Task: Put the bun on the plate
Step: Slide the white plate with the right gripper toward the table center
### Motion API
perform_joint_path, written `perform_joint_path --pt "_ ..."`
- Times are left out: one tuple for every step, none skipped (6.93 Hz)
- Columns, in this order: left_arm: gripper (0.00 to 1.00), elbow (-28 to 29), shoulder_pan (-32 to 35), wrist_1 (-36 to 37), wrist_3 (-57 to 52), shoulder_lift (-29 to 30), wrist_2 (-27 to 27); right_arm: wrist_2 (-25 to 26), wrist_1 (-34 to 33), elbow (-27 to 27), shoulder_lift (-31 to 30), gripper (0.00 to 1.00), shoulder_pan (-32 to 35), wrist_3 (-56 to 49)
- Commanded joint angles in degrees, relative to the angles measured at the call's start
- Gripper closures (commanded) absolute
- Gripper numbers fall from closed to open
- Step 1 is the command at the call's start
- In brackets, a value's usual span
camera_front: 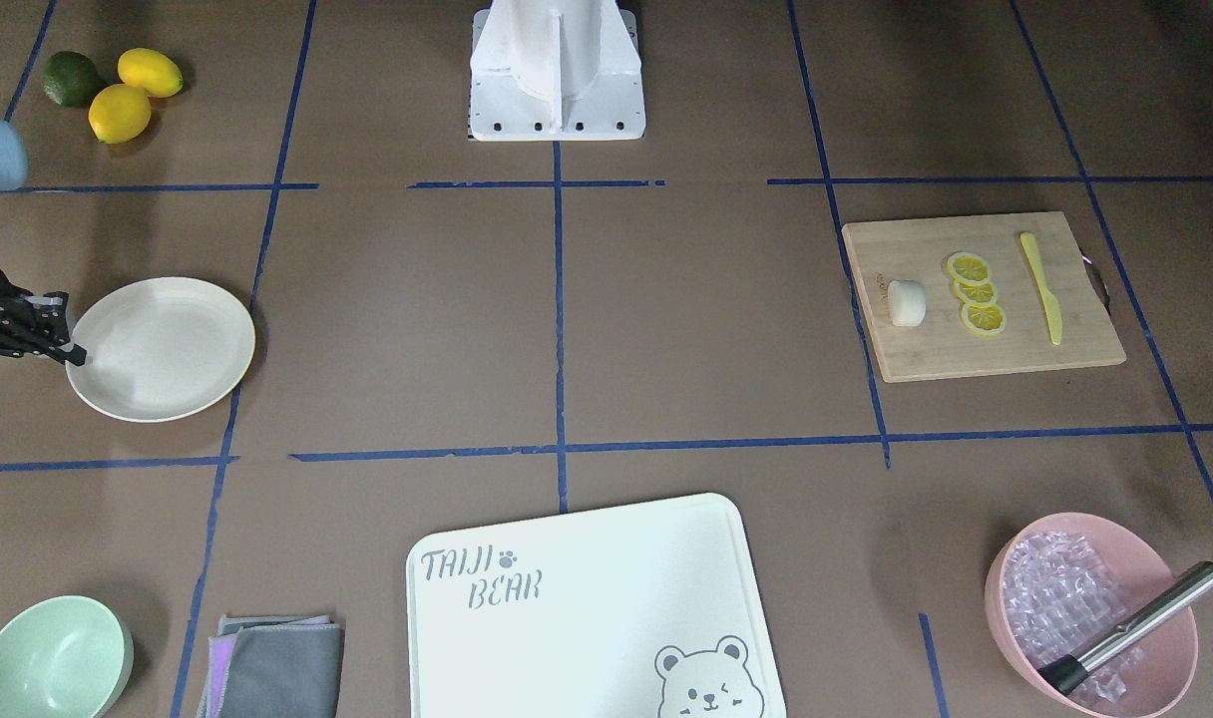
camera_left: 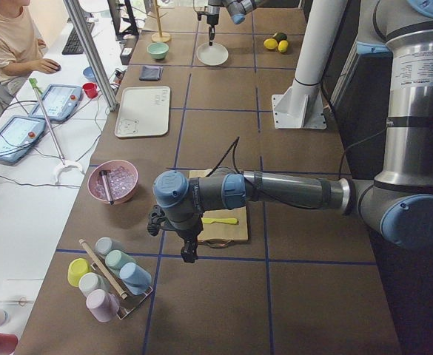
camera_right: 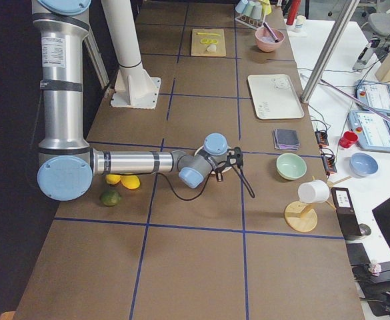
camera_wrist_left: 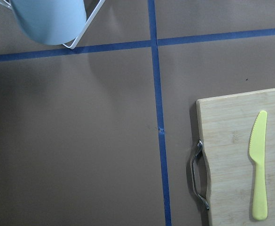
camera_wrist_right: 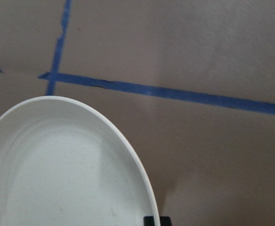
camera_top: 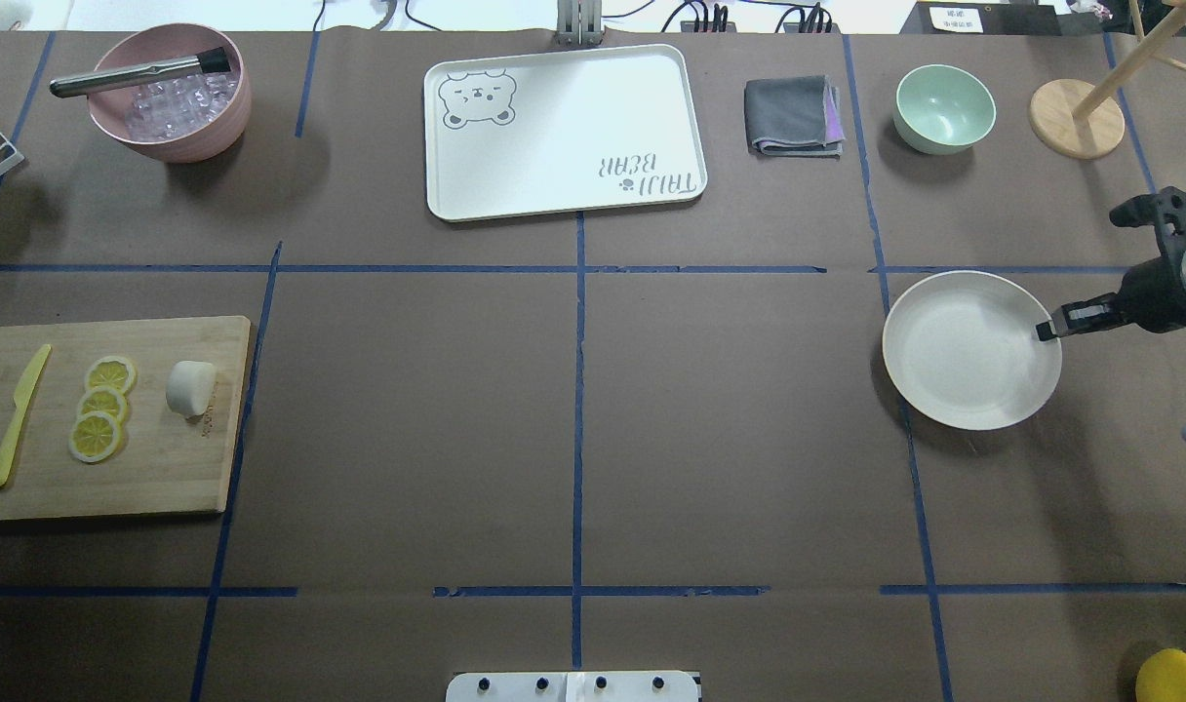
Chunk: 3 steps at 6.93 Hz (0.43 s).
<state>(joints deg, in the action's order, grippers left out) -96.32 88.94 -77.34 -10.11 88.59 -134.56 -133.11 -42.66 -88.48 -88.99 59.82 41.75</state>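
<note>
The small white bun (camera_front: 906, 302) (camera_top: 190, 388) lies on a wooden cutting board (camera_front: 1006, 344) (camera_top: 164, 468) beside three lemon slices, with no gripper near it. Across the table sits the empty cream plate (camera_front: 161, 349) (camera_top: 971, 349) (camera_wrist_right: 57, 179). My right gripper (camera_front: 73, 351) (camera_top: 1047, 330) reaches to its outer rim, and in the right wrist view the black fingertips (camera_wrist_right: 149, 220) straddle that rim, shut on it. My left gripper (camera_left: 189, 255) hangs over bare table past the board's handle end. It shows only in the exterior left view, so I cannot tell its state.
A yellow knife (camera_top: 18, 414) (camera_wrist_left: 258, 165) lies on the board. A pink bowl of ice (camera_top: 169, 93), the bear-print board (camera_top: 564, 132), a grey cloth (camera_top: 793, 117) and a mint bowl (camera_top: 944, 107) line the far side. Lemons and a lime (camera_front: 118, 90) sit near the plate. A cup rack (camera_left: 109, 277) stands by the left arm.
</note>
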Motion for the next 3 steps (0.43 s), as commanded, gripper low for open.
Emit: perform_joint_path --pt "0.0 0.0 -0.09 0.0 0.0 0.0 0.0 -2.51 -0.32 -0.55 8.7 1.0 -2.32 8.02" --pt "0.0 0.0 -0.09 0.0 0.0 0.0 0.0 -1.9 -0.75 -0.64 12.49 1.0 -5.04 12.95" --pt "0.0 0.0 -0.09 0.0 0.0 0.0 0.0 1.07 -2.41 -0.64 16.88 1.0 -8.63 18.22"
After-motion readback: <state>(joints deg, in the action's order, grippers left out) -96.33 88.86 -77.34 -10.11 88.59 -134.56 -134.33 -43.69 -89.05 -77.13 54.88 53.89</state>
